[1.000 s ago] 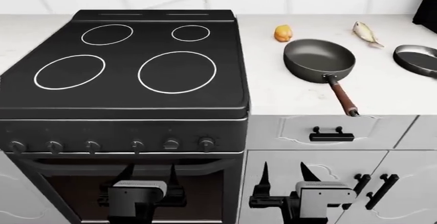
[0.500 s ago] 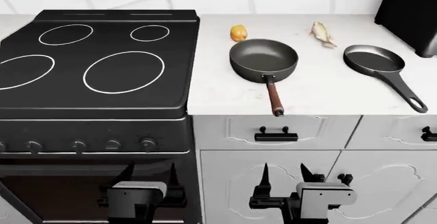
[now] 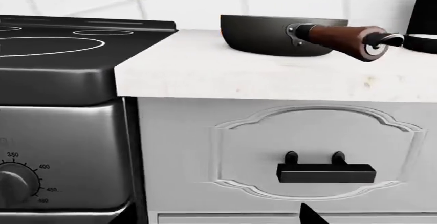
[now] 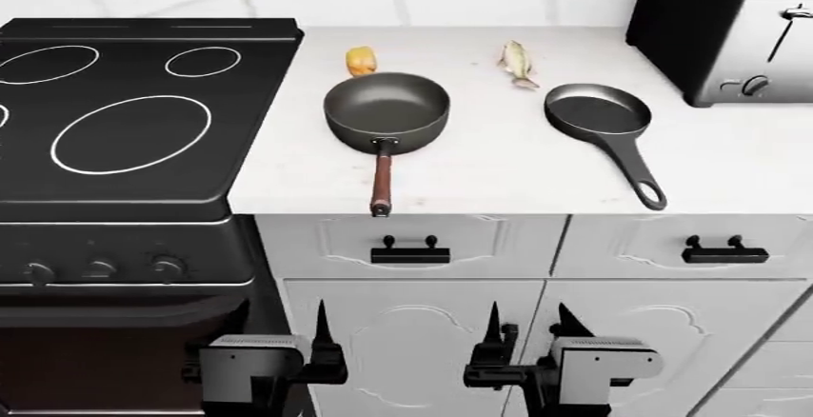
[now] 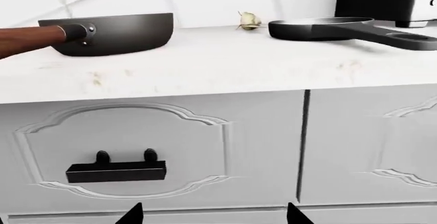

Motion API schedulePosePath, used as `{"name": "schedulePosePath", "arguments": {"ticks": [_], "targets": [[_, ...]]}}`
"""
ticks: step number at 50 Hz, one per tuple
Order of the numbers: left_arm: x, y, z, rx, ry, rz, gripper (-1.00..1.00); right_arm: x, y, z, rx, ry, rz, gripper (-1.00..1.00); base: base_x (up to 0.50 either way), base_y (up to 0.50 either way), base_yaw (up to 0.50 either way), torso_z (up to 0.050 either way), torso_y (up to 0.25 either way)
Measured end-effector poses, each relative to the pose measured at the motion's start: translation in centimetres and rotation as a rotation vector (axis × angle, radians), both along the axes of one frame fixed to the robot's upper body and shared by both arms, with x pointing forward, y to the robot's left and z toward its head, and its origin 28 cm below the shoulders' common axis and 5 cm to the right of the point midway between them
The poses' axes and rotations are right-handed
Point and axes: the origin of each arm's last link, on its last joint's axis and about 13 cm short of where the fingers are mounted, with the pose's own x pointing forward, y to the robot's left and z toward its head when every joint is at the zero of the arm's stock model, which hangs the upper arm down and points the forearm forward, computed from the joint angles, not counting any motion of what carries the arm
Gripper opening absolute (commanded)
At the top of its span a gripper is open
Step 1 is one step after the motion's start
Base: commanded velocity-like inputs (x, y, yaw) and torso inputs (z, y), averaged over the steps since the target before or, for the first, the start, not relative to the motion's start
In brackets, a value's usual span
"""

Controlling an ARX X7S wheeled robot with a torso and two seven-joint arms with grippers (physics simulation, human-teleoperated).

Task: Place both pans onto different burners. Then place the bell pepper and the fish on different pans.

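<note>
Sliding right, the robot is bringing both pans (image 4: 386, 109) on the worktop (image 4: 508, 174) into view while both hands (image 4: 318, 355) are hanging released low by the drawers, so reaching up could be bumping the worktop edge.

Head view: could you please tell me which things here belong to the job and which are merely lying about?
For the job:
- larger pan with wooden handle
- smaller pan with metal handle
- bell pepper
- fish
- big cooktop burner

Just there:
- toaster
- oven knobs
- drawer handles
</note>
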Motion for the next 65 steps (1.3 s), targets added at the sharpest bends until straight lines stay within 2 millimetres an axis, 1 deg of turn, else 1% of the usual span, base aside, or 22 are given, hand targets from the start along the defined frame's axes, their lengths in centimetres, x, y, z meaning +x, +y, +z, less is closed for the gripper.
{"name": "schedulePosePath", "arguments": {"ticks": [21, 27, 31, 35, 39, 47, 54, 59, 65], "targets": [[0.0, 0.1, -0.2, -0.007, -0.002, 0.010, 1.00, 0.0, 0.0, -0.2, 0.004, 0.008, -0.004, 1.00, 0.00, -0.49, 0.00, 0.000, 0.000], [0.0, 0.3, 0.1, -0.009, -0.008, 0.020, 1.00, -0.1, -0.1, -0.1, -0.002, 0.006, -0.007, 1.00, 0.00, 0.00, 0.00, 0.000, 0.000], [-0.1, 0.6, 0.8, -0.013, 0.001, 0.022, 1.00, -0.1, -0.2, 0.4, -0.007, 0.020, -0.011, 1.00, 0.00, 0.00, 0.00, 0.000, 0.000], [-0.2, 1.0, 2.4, -0.004, 0.017, 0.004, 1.00, -0.1, -0.4, 1.4, -0.026, 0.038, -0.005, 1.00, 0.00, 0.00, 0.00, 0.000, 0.000], [-0.4, 1.5, 4.6, -0.004, 0.039, -0.026, 1.00, -0.3, -0.6, 3.0, -0.060, 0.049, 0.010, 1.00, 0.00, 0.00, 0.00, 0.000, 0.000], [-0.9, 2.6, 10.3, -0.008, 0.059, -0.060, 1.00, -1.1, -1.3, 8.1, -0.121, 0.049, 0.025, 1.00, 0.00, 0.00, 0.00, 0.000, 0.000], [-1.5, 3.2, 14.4, 0.035, 0.038, -0.074, 1.00, -1.7, -2.1, 12.2, -0.153, 0.031, 0.010, 1.00, 0.00, 0.00, 0.00, 0.000, 0.000], [-1.9, 3.4, 16.5, 0.083, 0.014, -0.077, 1.00, -2.2, -2.5, 14.4, -0.175, 0.009, 0.001, 1.00, 0.12, 0.00, 0.00, 0.000, 0.000], [-2.4, 3.6, 17.9, 0.133, -0.010, -0.076, 1.00, -2.8, -2.8, 16.1, -0.198, -0.018, -0.006, 1.00, 0.38, 0.00, 0.00, 0.000, 0.000]]}}
